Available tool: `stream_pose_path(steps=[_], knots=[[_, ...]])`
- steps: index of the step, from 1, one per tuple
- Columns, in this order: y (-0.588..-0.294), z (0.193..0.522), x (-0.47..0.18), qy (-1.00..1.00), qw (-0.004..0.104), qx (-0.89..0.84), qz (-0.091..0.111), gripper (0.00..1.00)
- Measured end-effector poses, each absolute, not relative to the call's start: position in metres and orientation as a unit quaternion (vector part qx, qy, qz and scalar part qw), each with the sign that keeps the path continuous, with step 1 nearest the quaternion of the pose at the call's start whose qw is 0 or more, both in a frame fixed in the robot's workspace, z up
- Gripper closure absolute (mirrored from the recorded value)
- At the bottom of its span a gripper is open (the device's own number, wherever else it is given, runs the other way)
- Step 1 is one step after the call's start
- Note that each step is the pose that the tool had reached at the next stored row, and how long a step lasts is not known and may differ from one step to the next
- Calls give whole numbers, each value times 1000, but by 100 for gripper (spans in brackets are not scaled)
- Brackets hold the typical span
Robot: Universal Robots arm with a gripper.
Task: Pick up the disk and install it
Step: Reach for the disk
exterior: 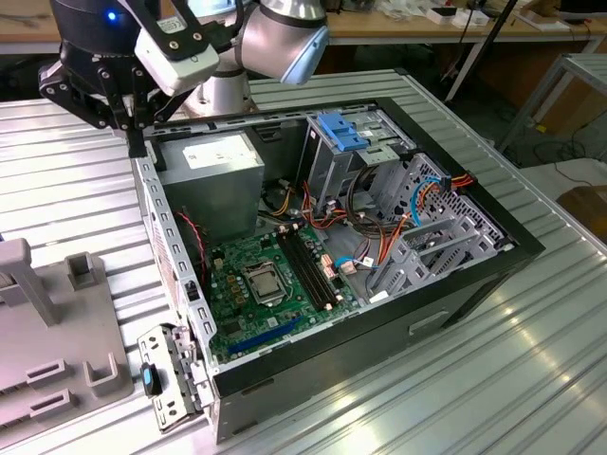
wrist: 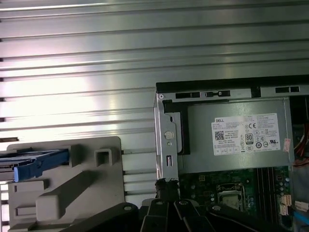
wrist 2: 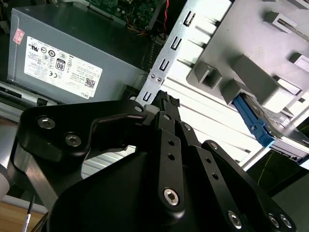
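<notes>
Ribbed metal table [exterior: 531, 360] carries all items inspected; wooden benches [exterior: 398, 24] run along the background.

Item 1, at the exterior view's left: a grey fixture [exterior: 57, 351] with raised blocks and slots sits on the table beside the computer case [exterior: 455, 294]. In both wrist views the disk [wrist: 38, 163] [wrist 2: 258, 121] is seated on this fixture, its blue carrier rail tucked against one of the raised blocks and its grey metal body at the fixture's outer side, away from the case. It is outside the case and nothing is gripping it.

Item 2: my gripper [exterior: 133, 128] hangs over the case's perforated metal edge rail, at the corner nearest the power supply [exterior: 209, 166]. In both wrist views my fingertips [wrist 2: 166, 100] [wrist: 166, 185] appear clenched together with nothing between them. The gripper is well apart from the disk and touches neither fixture nor disk.

Item 3: the case lies on its side with the panel off. The power supply, a grey box with a white label, occupies the corner just beside my gripper. The green motherboard [exterior: 256, 294] lies in the middle of the case.

Item 4, toward the exterior view's right: a blue ribbed latch piece [exterior: 341, 131] sits on top of the metal bay structure. Grey drive bays [exterior: 432, 242], with orange and blue cables running among them, stand against the case's black wall.
</notes>
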State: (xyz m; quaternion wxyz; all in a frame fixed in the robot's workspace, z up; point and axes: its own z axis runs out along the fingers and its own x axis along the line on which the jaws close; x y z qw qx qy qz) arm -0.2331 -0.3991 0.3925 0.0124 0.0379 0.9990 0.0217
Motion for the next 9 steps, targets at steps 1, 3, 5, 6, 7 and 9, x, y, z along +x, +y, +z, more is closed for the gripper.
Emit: stream_pose_path(steps=[1, 3, 5, 6, 7, 9], knots=[[-399, 393, -235, 999, 12, 38, 22, 89], [-399, 392, -238, 999, 12, 38, 22, 89], [-399, 392, -242, 999, 12, 38, 22, 89], [-399, 392, -244, 999, 12, 38, 22, 89], [-399, 392, -245, 999, 12, 38, 22, 89], [-399, 392, -248, 999, 12, 38, 22, 89]])
